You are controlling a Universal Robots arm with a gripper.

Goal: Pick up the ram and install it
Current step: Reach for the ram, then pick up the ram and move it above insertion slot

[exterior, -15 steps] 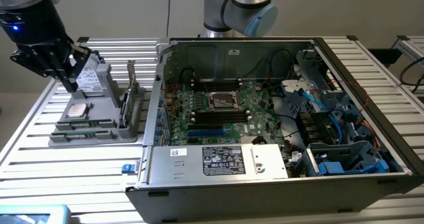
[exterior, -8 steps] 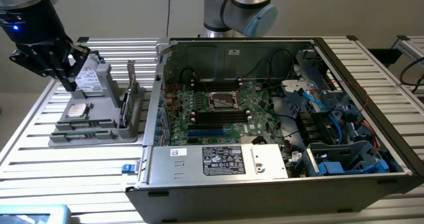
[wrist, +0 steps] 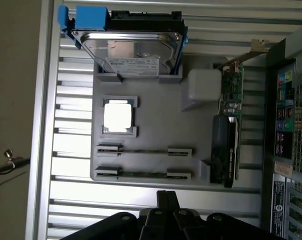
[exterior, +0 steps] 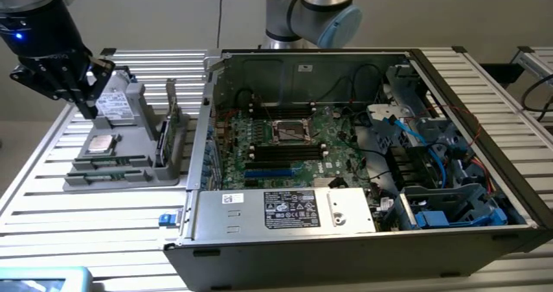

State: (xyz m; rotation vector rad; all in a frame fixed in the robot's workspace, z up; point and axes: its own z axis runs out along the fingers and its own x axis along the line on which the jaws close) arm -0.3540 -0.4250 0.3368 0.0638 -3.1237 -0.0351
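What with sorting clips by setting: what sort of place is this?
Likely a robotics lab bench for PC assembly: an open computer case on a slatted metal table, a grey parts tray, a robot arm.

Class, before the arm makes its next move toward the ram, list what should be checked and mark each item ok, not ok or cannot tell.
1. Ram waiting in the tray: ok, it lies in its end holders.
2. End effector empty: ok, it holds nothing.
3. End effector open for a grasp: not ok, it is shut.
4. End effector at the ram: not ok, it hangs above the tray, apart from the ram.
5. Case open: ok, the motherboard is exposed.
6. Motherboard slot latches open: cannot tell.
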